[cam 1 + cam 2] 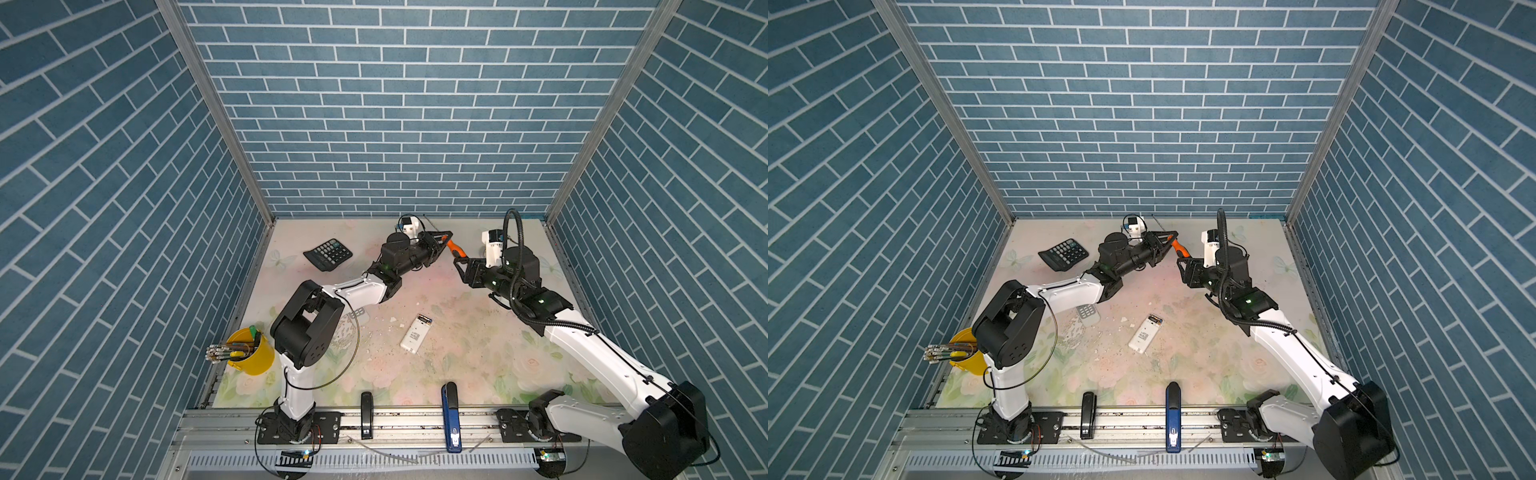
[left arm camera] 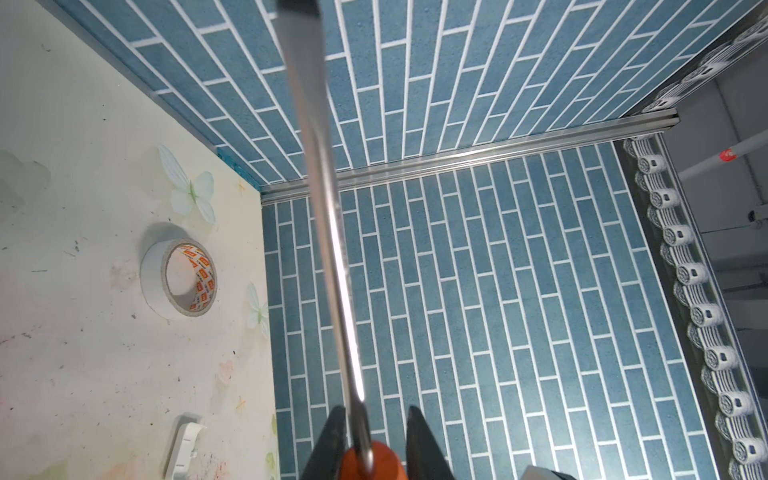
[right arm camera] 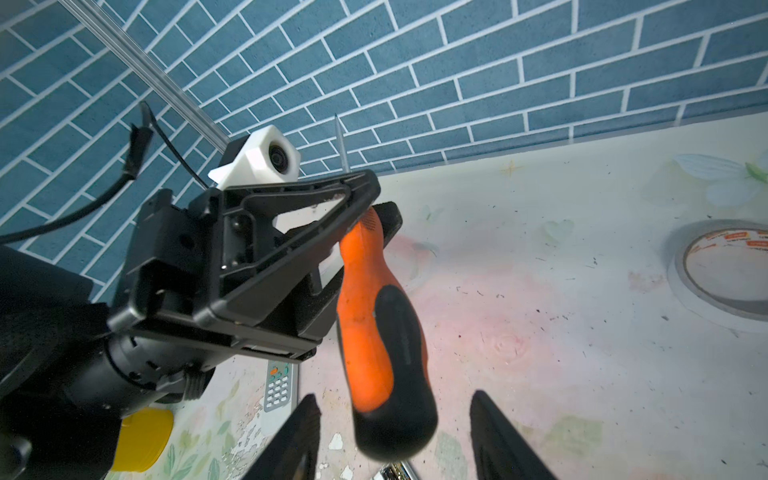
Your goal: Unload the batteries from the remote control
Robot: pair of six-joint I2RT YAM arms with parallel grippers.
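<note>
Batteries (image 1: 424,319) sit in the open bay at the 1 o'clock end of the remote (image 1: 413,338), which lies mid-table (image 1: 478,357). Toward 12 o'clock from it, the left pincer (image 1: 446,237) grips the screwdriver (image 1: 453,248) at the top of its orange handle. The right pincer (image 1: 459,261) stands open, its fingers (image 3: 299,436) on either side of the handle's butt, clear of it.

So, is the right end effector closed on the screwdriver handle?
No, the right end effector is open, its fingers clear of the screwdriver handle, which the left end effector grips.
</note>
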